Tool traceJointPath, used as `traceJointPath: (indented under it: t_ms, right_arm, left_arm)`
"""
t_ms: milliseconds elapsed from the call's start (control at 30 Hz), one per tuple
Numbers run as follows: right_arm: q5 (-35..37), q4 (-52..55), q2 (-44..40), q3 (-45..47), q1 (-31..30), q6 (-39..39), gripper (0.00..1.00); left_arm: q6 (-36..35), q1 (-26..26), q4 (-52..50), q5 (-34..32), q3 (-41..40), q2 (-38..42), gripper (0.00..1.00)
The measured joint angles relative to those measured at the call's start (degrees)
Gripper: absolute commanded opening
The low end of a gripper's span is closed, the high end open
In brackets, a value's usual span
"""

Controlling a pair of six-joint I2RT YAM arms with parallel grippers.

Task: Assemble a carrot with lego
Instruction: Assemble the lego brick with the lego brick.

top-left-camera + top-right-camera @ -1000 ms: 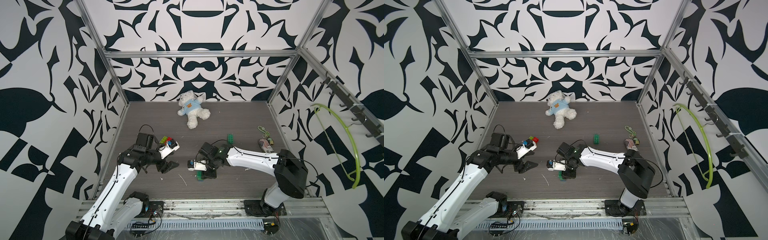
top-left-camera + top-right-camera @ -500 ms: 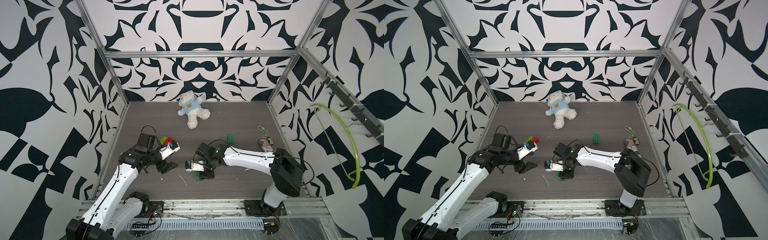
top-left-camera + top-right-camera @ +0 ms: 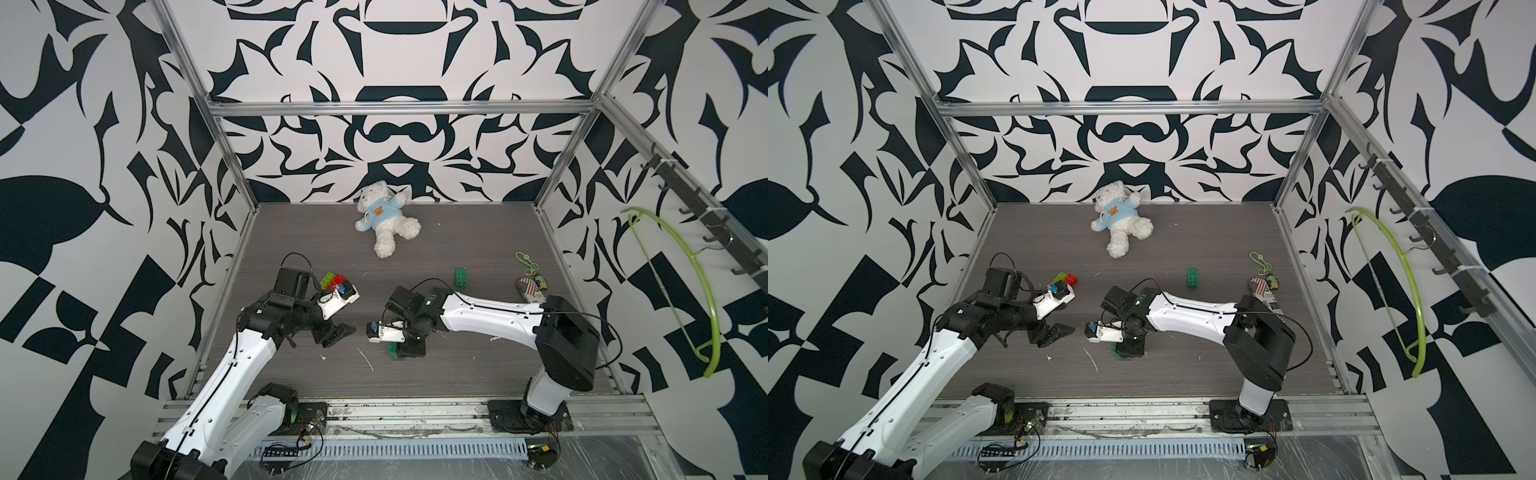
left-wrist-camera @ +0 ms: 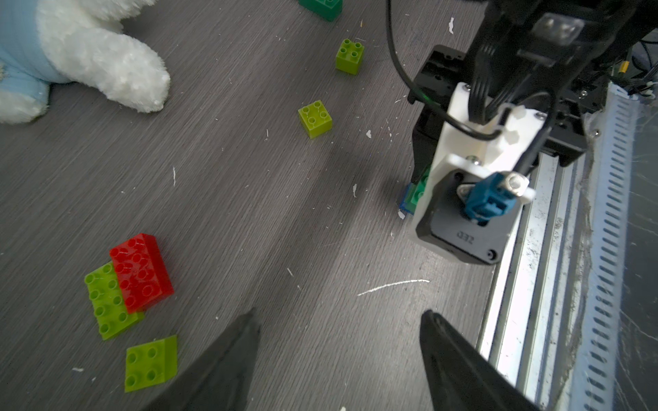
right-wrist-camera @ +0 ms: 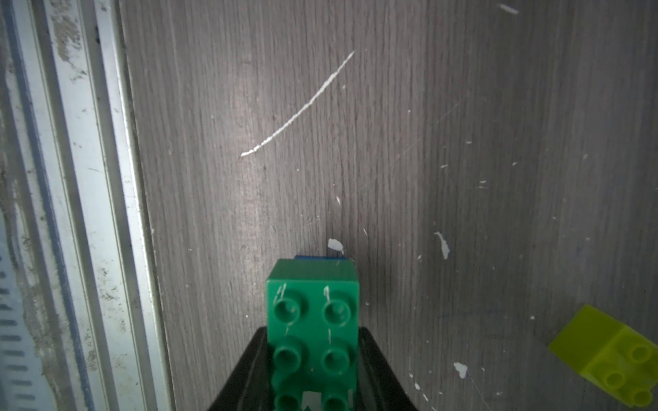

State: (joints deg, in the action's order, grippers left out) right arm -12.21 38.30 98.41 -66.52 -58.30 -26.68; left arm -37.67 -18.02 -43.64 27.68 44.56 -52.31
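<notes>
My right gripper point(image 5: 312, 336) is shut on a dark green lego brick point(image 5: 312, 313), studs facing the camera. A blue brick point(image 5: 315, 257) peeks out under its far end, low over the floor. In both top views this gripper point(image 3: 400, 350) is near the front middle. My left gripper point(image 4: 340, 315) stands open and empty above bare floor, to the left of the right one point(image 3: 334, 329). Beside it a red brick point(image 4: 140, 270) lies partly on a lime-green brick point(image 4: 106, 309). Another lime brick point(image 4: 151, 363) lies close by. No assembled carrot shows.
Two small lime cubes point(image 4: 315, 117) point(image 4: 349, 55) and a loose dark green brick point(image 3: 460, 277) lie mid-floor. A white teddy bear point(image 3: 384, 216) lies at the back, keychain trinkets point(image 3: 532, 286) at the right. The metal front rail point(image 5: 89, 178) runs close to the right gripper.
The right gripper has shifted a little to the left with the green brick still in it. The left gripper has barely moved and stays open.
</notes>
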Motion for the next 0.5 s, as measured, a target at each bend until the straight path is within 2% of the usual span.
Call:
traceJointPath:
  t_ms: [500]
  right_arm:
    - [0.87,1.95,1.75,-2.54,-0.35,2.16,0.34]
  left_arm:
    - [0.26,0.00,0.63,-0.68,-0.02,0.72,0.79]
